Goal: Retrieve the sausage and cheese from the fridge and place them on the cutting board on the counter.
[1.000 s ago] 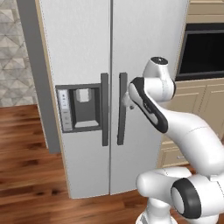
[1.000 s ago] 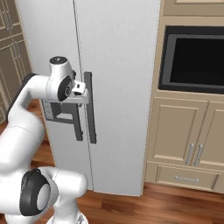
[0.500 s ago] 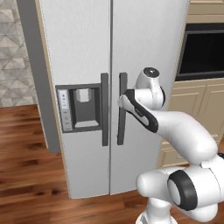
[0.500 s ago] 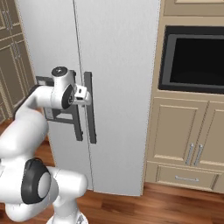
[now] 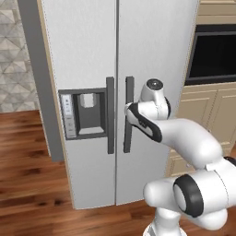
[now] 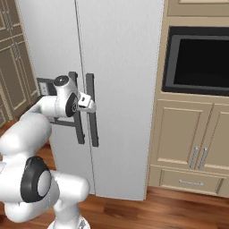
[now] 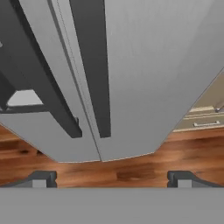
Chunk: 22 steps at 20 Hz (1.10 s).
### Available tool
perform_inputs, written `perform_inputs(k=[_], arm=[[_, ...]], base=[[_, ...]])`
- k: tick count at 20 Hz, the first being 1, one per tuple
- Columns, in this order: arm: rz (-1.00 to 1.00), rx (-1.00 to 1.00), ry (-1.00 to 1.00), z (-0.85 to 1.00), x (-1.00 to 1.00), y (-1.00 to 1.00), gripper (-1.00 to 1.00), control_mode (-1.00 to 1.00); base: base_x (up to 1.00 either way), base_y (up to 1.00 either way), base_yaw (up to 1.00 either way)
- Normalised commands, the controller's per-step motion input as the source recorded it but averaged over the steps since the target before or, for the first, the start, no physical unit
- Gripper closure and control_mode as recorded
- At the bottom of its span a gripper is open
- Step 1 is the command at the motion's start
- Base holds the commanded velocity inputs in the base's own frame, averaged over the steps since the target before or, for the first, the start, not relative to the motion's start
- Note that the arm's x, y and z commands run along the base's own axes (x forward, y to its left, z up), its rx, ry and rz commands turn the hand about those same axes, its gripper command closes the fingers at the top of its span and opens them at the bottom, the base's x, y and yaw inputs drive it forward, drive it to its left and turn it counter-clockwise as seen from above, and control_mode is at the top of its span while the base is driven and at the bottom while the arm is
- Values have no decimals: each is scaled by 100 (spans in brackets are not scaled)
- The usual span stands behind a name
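Closing in on the tall light grey side-by-side fridge (image 5: pixel 92 92), the white arm has swung its wrist lower and nearer to the two dark grey vertical handles over the last second, while the doors themselves have not budged. The two-finger gripper (image 6: pixel 89 104) now sits just beside the right door's dark grey vertical handle (image 5: pixel 128 114), at about its upper third; in the hand view that handle (image 7: pixel 92 65) runs up the middle, above the dark finger tips (image 7: pixel 41 178), which stand as wide apart as they go with nothing between them. Whether the tips already reach past the bar is hard to judge from these angles; probably not quite. Both doors are shut, so the sausage and the cheese are presumably inside, out of sight, and the cutting board and counter lie outside these views. The task is thus at its very start: the approach is nearly finished, and a grasp on the handle seems the next need.
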Motion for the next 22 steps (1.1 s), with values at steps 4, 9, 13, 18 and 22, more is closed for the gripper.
perform_inputs(k=[4, 9, 13, 18, 22], arm=[[1, 10, 0, -20, 17, 0, -100, -100], [10, 6, 0, -19, 19, 0, -100, -100], [17, 1, -4, -18, 19, 0, -100, -100], [9, 0, -3, -12, 30, 5, -100, -100], [1, 0, 0, -5, 31, 10, -100, -100]], base=[[0, 0, 0], [0, 0, 0], [0, 0, 0], [0, 0, 0], [0, 0, 0]])
